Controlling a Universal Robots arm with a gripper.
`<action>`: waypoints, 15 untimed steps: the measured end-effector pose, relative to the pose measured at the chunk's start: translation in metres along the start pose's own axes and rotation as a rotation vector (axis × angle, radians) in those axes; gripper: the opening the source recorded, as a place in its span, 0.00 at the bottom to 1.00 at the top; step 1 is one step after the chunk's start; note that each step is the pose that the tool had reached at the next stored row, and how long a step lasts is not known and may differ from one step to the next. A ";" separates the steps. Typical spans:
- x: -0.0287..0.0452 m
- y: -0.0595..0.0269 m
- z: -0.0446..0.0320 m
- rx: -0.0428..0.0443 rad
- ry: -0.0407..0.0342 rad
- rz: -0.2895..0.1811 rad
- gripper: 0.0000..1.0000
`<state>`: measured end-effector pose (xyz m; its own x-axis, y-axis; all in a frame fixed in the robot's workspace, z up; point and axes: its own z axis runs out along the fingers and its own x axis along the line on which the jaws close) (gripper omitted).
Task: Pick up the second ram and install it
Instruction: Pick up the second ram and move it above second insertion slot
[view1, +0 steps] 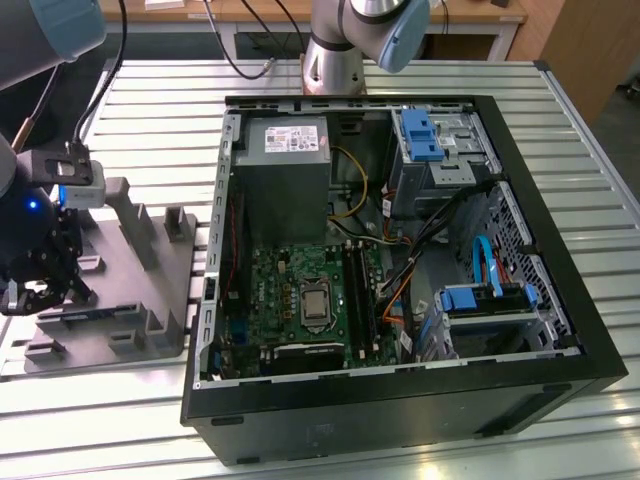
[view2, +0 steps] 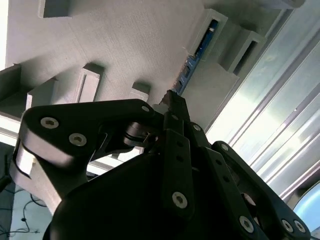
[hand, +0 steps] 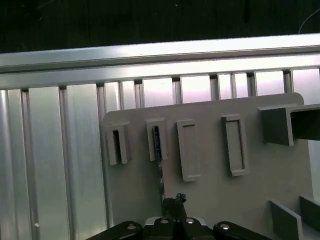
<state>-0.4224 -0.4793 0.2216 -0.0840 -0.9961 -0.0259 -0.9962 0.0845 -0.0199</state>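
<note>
The second ram (view2: 199, 47) is a thin dark stick with a blue-green edge. It stands on edge in a slot of the grey fixture block (view1: 130, 270) at the exterior view's left. In the first wrist view the second ram (hand: 160, 165) runs from its slot down to my fingertips. My gripper (view2: 172, 100) has its black fingers pinched together on the near end of the stick, which still sits in the fixture. In the exterior view my gripper (view1: 58, 296) hangs over the near left part of the block.
An open computer case (view1: 560, 370) lies to the exterior view's right of the fixture, with the motherboard (view1: 300, 300) and its long memory slots (view1: 357, 290) showing. Cables, drive cages and a power supply (view1: 285, 150) crowd the case. Everything rests on a ribbed aluminium table (view1: 150, 90).
</note>
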 end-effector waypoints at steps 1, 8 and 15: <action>0.0000 0.0000 0.0001 -0.0002 -0.0002 -0.010 0.10; 0.0000 0.0000 0.0002 -0.0019 -0.0016 -0.075 0.10; 0.0000 0.0000 0.0002 -0.0024 -0.0016 -0.093 0.10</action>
<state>-0.4224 -0.4793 0.2214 0.0091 -0.9996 -0.0257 -0.9998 -0.0085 -0.0200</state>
